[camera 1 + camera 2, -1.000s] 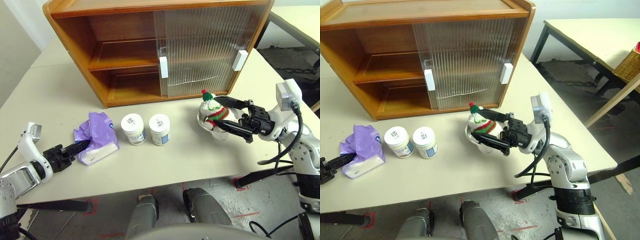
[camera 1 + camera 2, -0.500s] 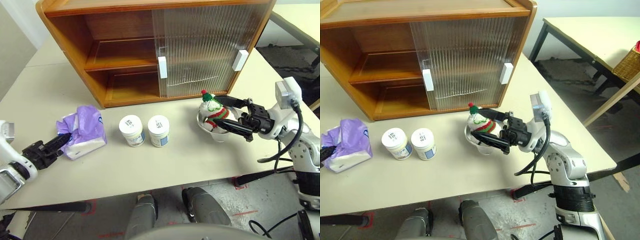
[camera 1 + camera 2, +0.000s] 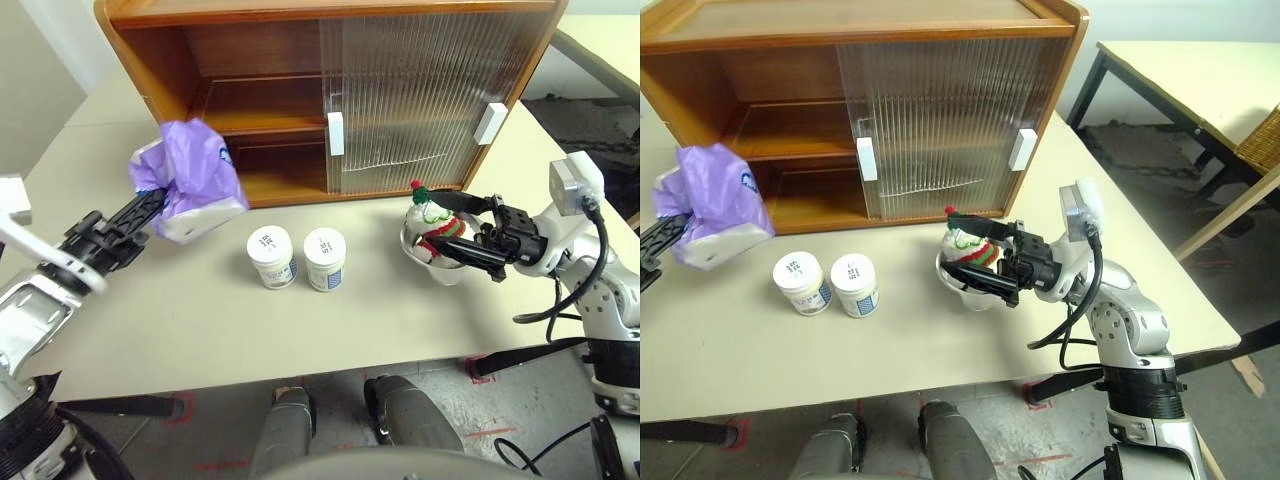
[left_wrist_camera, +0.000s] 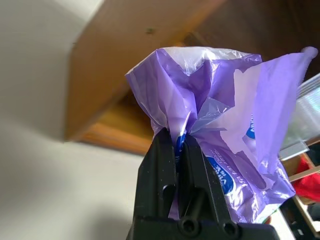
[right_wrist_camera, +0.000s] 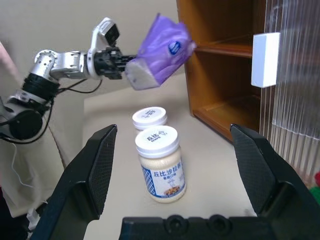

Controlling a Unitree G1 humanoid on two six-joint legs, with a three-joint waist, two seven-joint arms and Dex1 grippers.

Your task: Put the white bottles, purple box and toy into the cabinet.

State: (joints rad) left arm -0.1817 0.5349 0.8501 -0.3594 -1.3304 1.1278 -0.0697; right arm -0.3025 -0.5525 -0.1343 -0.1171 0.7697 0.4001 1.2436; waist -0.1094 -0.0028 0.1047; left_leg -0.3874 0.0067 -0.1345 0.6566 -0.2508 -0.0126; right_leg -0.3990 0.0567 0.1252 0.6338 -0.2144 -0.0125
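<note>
You have one cabinet (image 3: 300, 60) across the top of the head view, its ribbed sliding doors (image 3: 420, 100) covering the right half and both shelves on the left half standing open. One table (image 3: 200, 320) carries everything, with bare surface along its near edge and at left.

Your left gripper (image 3: 150, 205), at left of frame, is pinched tight on the crumpled wrapper of the one purple box (image 3: 190, 180), which hangs clear of the table in front of the open shelves.

Your right gripper (image 3: 965, 250), at right of centre, stands spread wide and empty beside the one toy (image 3: 435, 225) and the shallow bowl (image 3: 440, 265) it sits in; contact cannot be confirmed.

Two white bottles (image 3: 272, 255) (image 3: 325, 258) stand upright side by side, just apart, at centre, in front of the cabinet.
</note>
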